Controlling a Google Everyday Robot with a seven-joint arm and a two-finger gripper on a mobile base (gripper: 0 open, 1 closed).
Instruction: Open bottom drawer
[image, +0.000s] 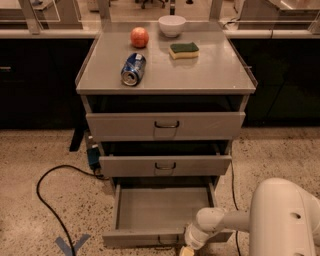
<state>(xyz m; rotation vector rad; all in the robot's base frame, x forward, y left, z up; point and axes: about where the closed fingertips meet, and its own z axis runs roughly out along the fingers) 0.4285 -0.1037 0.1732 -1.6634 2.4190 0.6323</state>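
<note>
The bottom drawer of the grey metal cabinet stands pulled out, showing its plain grey tray with nothing in it. Its narrow front panel runs along the bottom of the view, with the small dark handle at its centre. My white arm reaches in from the lower right. My gripper is at the front panel, just right of the handle, mostly cut off by the frame's bottom edge. The middle drawer and top drawer are above, each slightly proud of the frame.
On the cabinet top lie a tipped blue can, a red apple, a white bowl and a green-yellow sponge. A black cable loops on the speckled floor at left. Blue tape marks the floor.
</note>
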